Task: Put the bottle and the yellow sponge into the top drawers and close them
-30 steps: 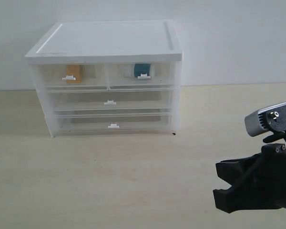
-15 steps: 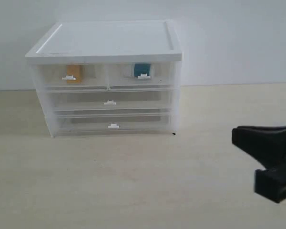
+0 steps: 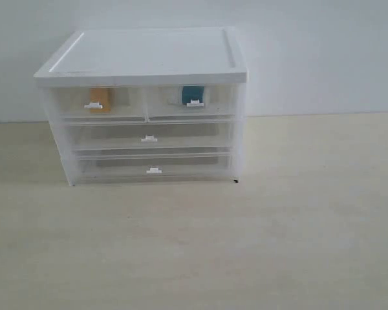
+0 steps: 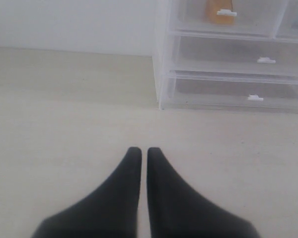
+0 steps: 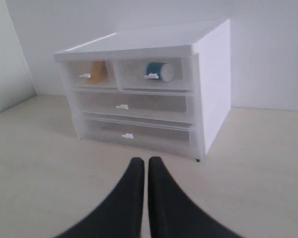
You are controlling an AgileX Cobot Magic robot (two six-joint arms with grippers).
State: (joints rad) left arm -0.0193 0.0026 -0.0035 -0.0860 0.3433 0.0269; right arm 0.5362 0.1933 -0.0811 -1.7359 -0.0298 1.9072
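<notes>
Top drawers (image 3: 126, 103) translucent smooth plastic; cabinet lid (image 3: 149, 51) opaque white plastic; table (image 3: 246, 245) pale, matt.

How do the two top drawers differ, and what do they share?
The sponge drawer holds the yellow sponge; the bottle drawer holds the bottle. In the exterior view the sponge drawer sits left, the bottle drawer right. Both are shut, half-width and translucent.

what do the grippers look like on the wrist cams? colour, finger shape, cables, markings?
The left gripper and right gripper look alike: two matte black fingers each, broad at the base, curving in to narrow rounded tips. No cables or markings visible. Arms are out of view.
</notes>
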